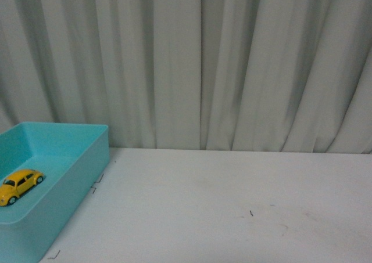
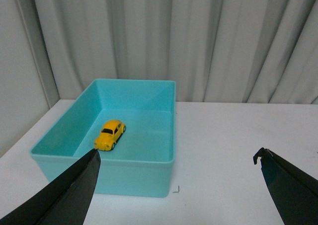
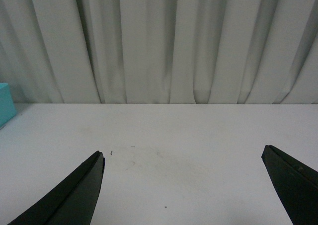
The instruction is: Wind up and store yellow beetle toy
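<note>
The yellow beetle toy (image 2: pixel 110 134) is seen lying on its wheels on the floor of the blue bin (image 2: pixel 149 174), near the middle and a bit toward one long wall, and nothing is touching it. The bin is set on the white table (image 1: pixel 232 205) at the robot's left, with a grey curtain (image 1: pixel 203 60) hung behind. The left gripper (image 2: pixel 176 166) is held wide, back from the bin, with nothing between its jaws. The right gripper (image 3: pixel 183 164) is held wide too, over bare table, well apart from the toy. The storing part looks done, since the toy is already in the bin. Whether it was wound up cannot be told from these pictures, so maybe nothing is left but to pull the arms away
</note>
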{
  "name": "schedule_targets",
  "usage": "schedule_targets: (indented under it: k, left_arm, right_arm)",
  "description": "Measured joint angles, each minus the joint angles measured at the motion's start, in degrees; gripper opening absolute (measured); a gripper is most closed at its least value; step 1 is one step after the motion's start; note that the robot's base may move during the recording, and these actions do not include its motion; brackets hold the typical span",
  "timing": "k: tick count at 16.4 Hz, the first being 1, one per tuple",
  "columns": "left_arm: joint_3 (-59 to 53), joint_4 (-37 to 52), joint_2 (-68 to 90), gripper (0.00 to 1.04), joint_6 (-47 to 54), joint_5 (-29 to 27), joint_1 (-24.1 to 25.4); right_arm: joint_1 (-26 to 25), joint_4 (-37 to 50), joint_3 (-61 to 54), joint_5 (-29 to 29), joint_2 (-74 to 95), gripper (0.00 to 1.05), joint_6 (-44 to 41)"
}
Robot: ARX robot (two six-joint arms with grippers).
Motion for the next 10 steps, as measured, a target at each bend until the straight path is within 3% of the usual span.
schedule_targets:
  k: [10]
  left_arm:
    - [0.00,0.00,0.00,0.98,0.00,0.02,0.00]
  right_arm:
    - [0.00,0.00,0.00,0.00,0.00,0.98,0.00]
